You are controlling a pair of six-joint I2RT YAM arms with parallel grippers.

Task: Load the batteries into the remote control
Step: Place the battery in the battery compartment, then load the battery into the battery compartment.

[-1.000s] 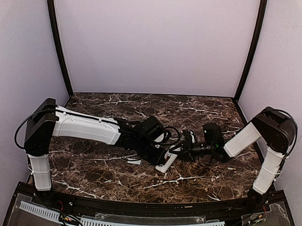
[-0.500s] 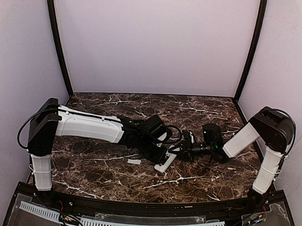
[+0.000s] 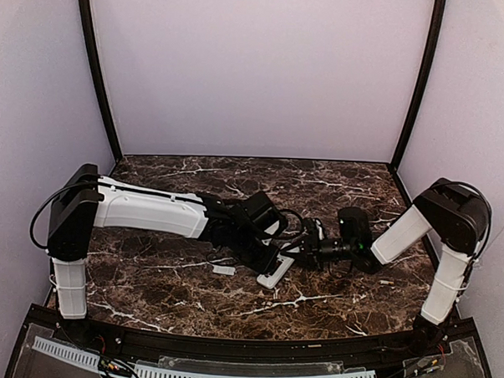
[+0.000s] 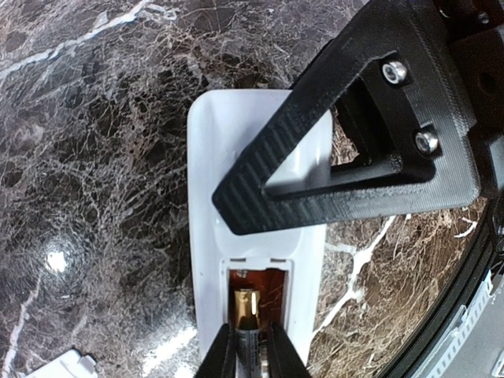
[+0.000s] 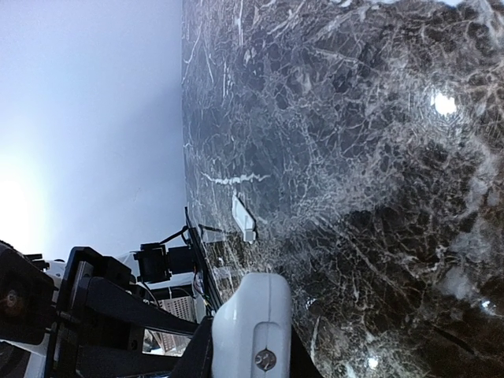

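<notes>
The white remote control (image 4: 206,189) lies back up on the marble, and its compartment (image 4: 272,287) is uncovered. A battery (image 4: 246,309) with a copper end and a dark body sits in that compartment. My left gripper (image 4: 250,361) is shut on the battery, with a finger tight against each side. My right gripper (image 5: 250,350) is shut on one end of the remote (image 5: 253,311), and its black finger (image 4: 315,150) crosses the remote's middle in the left wrist view. From above, both grippers meet at the remote (image 3: 273,276) at the table's centre.
The flat white cover piece (image 3: 223,271) lies on the marble just left of the remote, and it also shows as the cover (image 5: 242,218) in the right wrist view. The table's black front rail (image 3: 245,349) runs along the near edge.
The left arm's wrist has shifted slightly to the right over the remote. The remote and the right arm have hardly moved.
</notes>
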